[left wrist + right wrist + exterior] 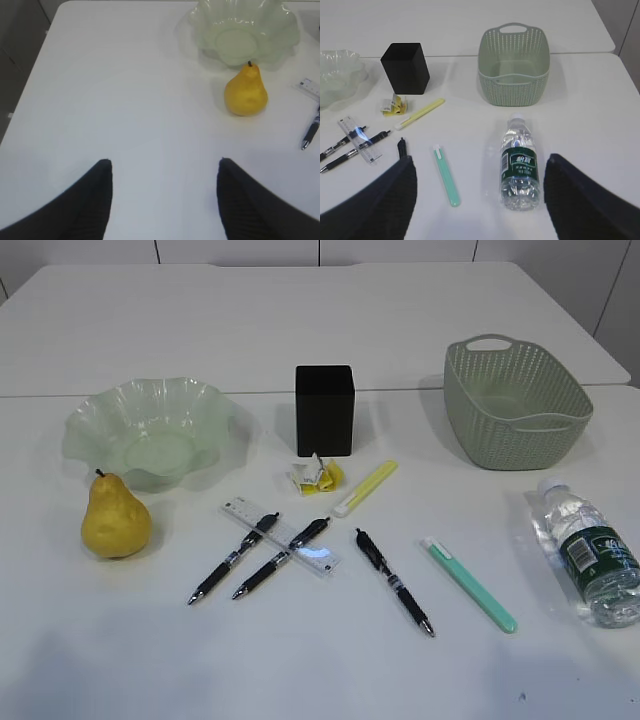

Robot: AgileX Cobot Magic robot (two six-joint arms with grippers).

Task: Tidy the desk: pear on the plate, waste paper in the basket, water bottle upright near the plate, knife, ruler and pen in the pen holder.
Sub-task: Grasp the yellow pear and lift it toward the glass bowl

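Black ribbed fingers (90,205), tapered tips

We take this for an office or lab test bench: plain white desks (300,330) are pushed edge to edge, with pale panelled walls behind the far edge. On the desks are office things, black pens (228,561), a clear ruler (278,536) and a black pen holder (324,410).

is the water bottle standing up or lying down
Lying down: the water bottle rests on its side on the table, cap pointing toward the basket.
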